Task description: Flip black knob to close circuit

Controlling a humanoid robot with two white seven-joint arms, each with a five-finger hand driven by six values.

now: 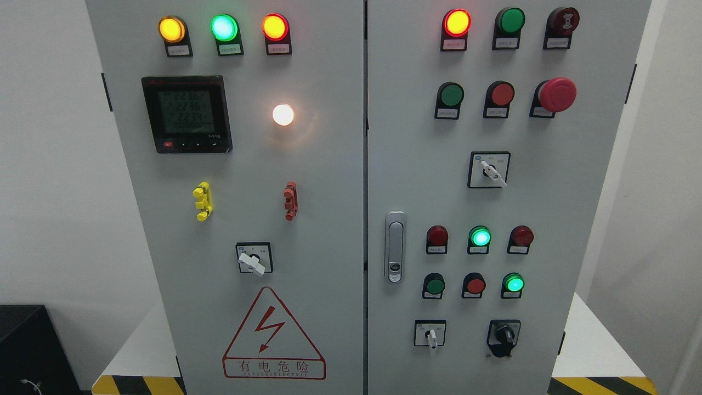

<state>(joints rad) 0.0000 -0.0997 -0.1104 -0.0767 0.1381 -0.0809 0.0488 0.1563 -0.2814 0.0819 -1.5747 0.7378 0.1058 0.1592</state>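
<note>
The black knob [503,336] sits at the lower right of the right cabinet door, on a light grey plate, its pointer turned toward the upper right. A white-handled selector switch [431,334] is just left of it. Neither of my hands shows in the head view.
The grey two-door cabinet [351,219] fills the view. It carries lit lamps, a red mushroom stop button [556,94], white selector switches [492,172] [252,262], a door handle [395,247], a digital meter [186,113] and a hazard sign [272,337]. A black box [27,345] stands at lower left.
</note>
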